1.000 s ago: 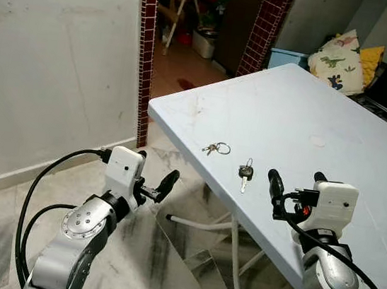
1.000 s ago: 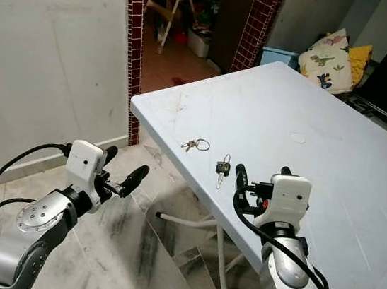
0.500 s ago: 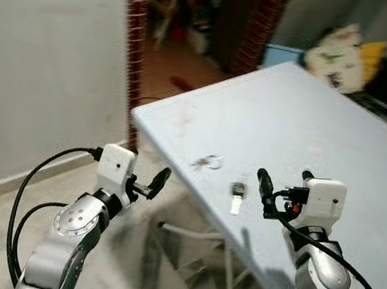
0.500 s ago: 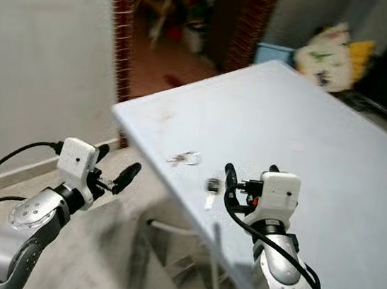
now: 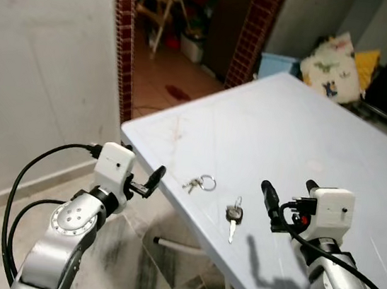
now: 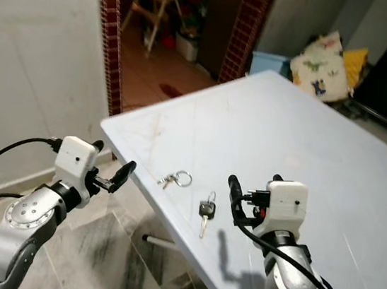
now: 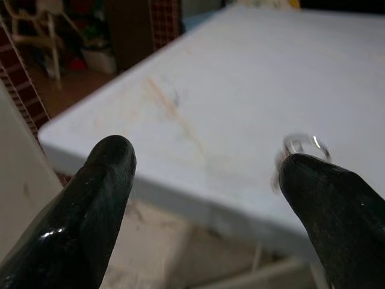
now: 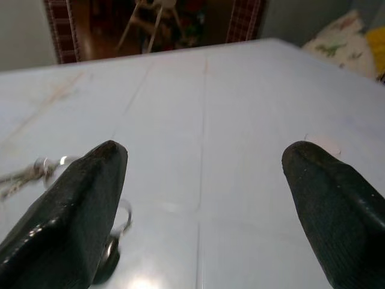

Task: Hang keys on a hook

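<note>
The pale blue plastic bench [image 5: 301, 137] fills the right of the room, and near its front edge lie a small bunch of silver keys on a ring [image 5: 199, 183] and, just beside it, a black-headed key [image 5: 233, 217]. The right claw [image 5: 286, 203] hovers over the bench, fingers spread wide and empty, with the black-headed key close to its left. The left claw [image 5: 142, 180] hangs off the bench's corner, also wide open and empty, the ring bunch just ahead of it.

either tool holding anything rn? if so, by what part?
Nothing held. Left tool and right tool are both open and empty; the black-headed key and the small key ring lie on the table.
</note>
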Motion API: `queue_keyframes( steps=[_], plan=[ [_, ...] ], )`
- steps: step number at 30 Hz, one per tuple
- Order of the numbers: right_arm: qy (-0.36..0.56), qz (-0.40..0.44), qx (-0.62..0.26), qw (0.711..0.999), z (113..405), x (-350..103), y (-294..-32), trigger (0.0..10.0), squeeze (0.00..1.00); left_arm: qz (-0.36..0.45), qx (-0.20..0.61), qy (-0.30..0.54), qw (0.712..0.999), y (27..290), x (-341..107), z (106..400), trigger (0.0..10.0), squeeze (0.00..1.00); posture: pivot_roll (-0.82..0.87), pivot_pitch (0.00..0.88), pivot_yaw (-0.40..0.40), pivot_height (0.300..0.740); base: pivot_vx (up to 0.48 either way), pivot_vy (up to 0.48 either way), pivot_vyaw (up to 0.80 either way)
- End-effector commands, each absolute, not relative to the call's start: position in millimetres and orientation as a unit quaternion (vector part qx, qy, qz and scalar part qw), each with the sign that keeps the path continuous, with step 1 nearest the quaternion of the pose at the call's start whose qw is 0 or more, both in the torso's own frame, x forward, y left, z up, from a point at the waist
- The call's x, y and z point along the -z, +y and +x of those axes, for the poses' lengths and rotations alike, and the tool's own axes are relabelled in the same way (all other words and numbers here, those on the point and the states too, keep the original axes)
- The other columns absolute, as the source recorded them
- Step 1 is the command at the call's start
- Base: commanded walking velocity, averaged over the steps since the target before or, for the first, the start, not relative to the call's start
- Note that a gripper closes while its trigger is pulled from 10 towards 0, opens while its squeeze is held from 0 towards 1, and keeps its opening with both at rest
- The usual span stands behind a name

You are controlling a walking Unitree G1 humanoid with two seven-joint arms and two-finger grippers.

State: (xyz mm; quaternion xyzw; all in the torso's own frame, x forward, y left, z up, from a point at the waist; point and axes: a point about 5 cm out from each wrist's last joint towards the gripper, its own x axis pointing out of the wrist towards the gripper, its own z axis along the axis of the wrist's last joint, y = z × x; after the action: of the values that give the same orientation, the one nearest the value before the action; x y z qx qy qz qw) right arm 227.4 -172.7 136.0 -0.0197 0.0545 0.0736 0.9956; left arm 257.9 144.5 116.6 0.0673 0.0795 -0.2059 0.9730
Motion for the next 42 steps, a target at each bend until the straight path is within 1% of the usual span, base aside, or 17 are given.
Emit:
queue_keyframes(
  steps=[1, 5, 7, 11, 13, 16, 18, 21, 22, 27, 30, 34, 38, 42],
  plan=[
    [0.034, -0.032, -0.107, 0.993, 227.0, -146.6, -161.1, 10.0, 0.00, 0.077, 0.207, 0.072, 0.973, 148.1, -119.6, 257.3, 10.0, 0.00, 0.10, 0.000, -0.071, 0.740, 0.000, 0.000, 0.00],
    [0.033, -0.034, -0.103, 0.994, 232.9, -146.6, -157.8, 10.0, 0.00, 0.068, 0.194, 0.065, 0.976, 143.8, -120.9, 260.5, 10.0, 0.00, 0.10, 0.000, -0.076, 0.740, 0.000, 0.000, 0.00],
    [0.041, -0.025, -0.092, 0.995, 237.9, -145.2, -155.6, 10.0, 0.00, 0.048, 0.174, 0.061, 0.982, 139.7, -122.7, 263.0, 10.0, 0.00, 0.10, 0.000, -0.088, 0.740, 0.000, 0.000, 0.00],
    [0.059, -0.007, -0.083, 0.995, 244.8, -139.9, -149.5, 10.0, 0.00, 0.037, 0.157, 0.061, 0.985, 136.6, -120.8, 264.7, 10.0, 0.00, 0.10, 0.000, -0.098, 0.740, 0.000, 0.000, 0.00],
    [0.078, 0.009, -0.099, 0.992, 246.5, -135.6, -142.7, 10.0, 0.00, 0.026, 0.153, 0.065, 0.986, 136.0, -119.9, 265.3, 10.0, 0.00, 0.10, 0.000, -0.102, 0.740, 0.000, 0.000, 0.00],
    [0.135, 0.007, -0.116, 0.984, 247.8, -120.5, -133.5, 10.0, 0.00, 0.022, 0.140, 0.068, 0.988, 135.3, -118.7, 267.3, 10.0, 0.00, 0.10, 0.000, -0.107, 0.740, 0.000, 0.000, 0.00],
    [0.150, 0.014, -0.124, 0.981, 248.9, -116.5, -130.4, 10.0, 0.00, 0.022, 0.136, 0.071, 0.988, 134.5, -117.9, 267.7, 10.0, 0.00, 0.10, 0.000, -0.110, 0.740, 0.000, 0.000, 0.00],
    [0.130, -0.010, -0.110, 0.985, 258.7, -118.8, -131.2, 10.0, 0.00, 0.028, 0.151, 0.076, 0.985, 131.7, -114.6, 264.3, 10.0, 0.00, 0.10, 0.000, -0.117, 0.740, 0.000, 0.000, 0.00],
    [0.123, -0.028, -0.094, 0.988, 264.7, -118.9, -136.1, 10.0, 0.00, 0.041, 0.157, 0.083, 0.983, 132.5, -109.6, 260.6, 10.0, 0.00, 0.11, 0.000, -0.119, 0.740, 0.000, 0.000, 0.00],
    [0.126, -0.049, -0.057, 0.989, 275.7, -116.7, -146.0, 10.0, 0.00, 0.048, 0.155, 0.101, 0.982, 142.8, -99.5, 252.0, 10.0, 0.00, 0.11, 0.000, -0.127, 0.740, 0.000, 0.000, 0.00],
    [0.145, -0.056, -0.048, 0.987, 278.1, -108.6, -147.5, 10.0, 0.00, 0.047, 0.154, 0.102, 0.982, 143.9, -99.6, 251.7, 10.0, 0.00, 0.12, 0.000, -0.132, 0.740, 0.000, 0.000, 0.00],
    [0.181, -0.062, -0.043, 0.981, 277.5, -85.8, -146.7, 10.0, 0.00, 0.043, 0.151, 0.097, 0.983, 141.4, -102.3, 253.0, 10.0, 0.00, 0.13, 0.000, -0.137, 0.740, 0.000, 0.000, 0.00],
    [0.192, -0.076, -0.034, 0.978, 277.6, -73.5, -148.6, 10.0, 0.00, 0.040, 0.152, 0.094, 0.983, 139.5, -103.1, 252.9, 10.0, 0.00, 0.13, 0.000, -0.135, 0.740, 0.000, 0.000, 0.00],
    [0.190, -0.071, -0.024, 0.979, 279.6, -70.3, -149.4, 10.0, 0.00, 0.039, 0.157, 0.094, 0.982, 138.6, -103.1, 252.7, 10.0, 0.00, 0.13, 0.000, -0.131, 0.740, 0.000, 0.000, 0.00]
  ],
)
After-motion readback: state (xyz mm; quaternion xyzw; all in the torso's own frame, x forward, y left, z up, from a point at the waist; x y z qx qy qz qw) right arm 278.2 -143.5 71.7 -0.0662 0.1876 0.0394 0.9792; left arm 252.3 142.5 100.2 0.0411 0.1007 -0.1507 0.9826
